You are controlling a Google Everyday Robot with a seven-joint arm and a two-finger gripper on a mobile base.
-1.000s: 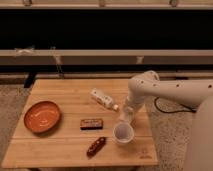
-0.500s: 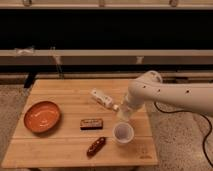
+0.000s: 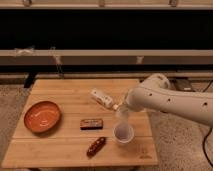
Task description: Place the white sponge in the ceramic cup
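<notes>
So my arm has swung back up off the ceramic cup (image 3: 123,133), gripper (image 3: 122,113) now hanging just above it. My jaws are shut; can't tell where the white sponge is, maybe inside already.
</notes>
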